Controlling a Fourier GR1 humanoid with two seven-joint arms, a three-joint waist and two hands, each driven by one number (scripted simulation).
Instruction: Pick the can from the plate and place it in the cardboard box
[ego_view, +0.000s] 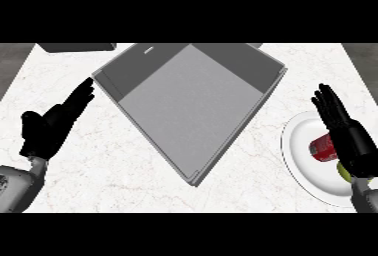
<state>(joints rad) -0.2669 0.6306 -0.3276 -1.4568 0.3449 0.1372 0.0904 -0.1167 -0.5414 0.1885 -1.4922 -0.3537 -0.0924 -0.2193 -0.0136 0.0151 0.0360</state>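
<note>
Right now the can (322, 148) is lying on its side on the white plate (303, 167), partly hidden under the right robot hand (345, 135), which is hovering over it with fingers stretched straight and apart, clamped on nothing. Something yellow-green (343, 171) is showing just beside the can, on the side nearer the robot; I cannot tell what it is. The plate is sitting on the marble desk (88, 170), on the robot's right of the big grey cardboard box (184, 95), which is lying open and well apart from the can. Beyond the box from the can, the left robot hand (52, 125) is resting open, fingers up. A dark object (77, 47) is peeking in at the far edge, beyond the box.

As I judge it, the grasp is not yet made. Since the can is lying on its round side, it could roll away across the plate if the fingers are closing off-centre, or they may be catching the yellow-green thing instead.
</note>
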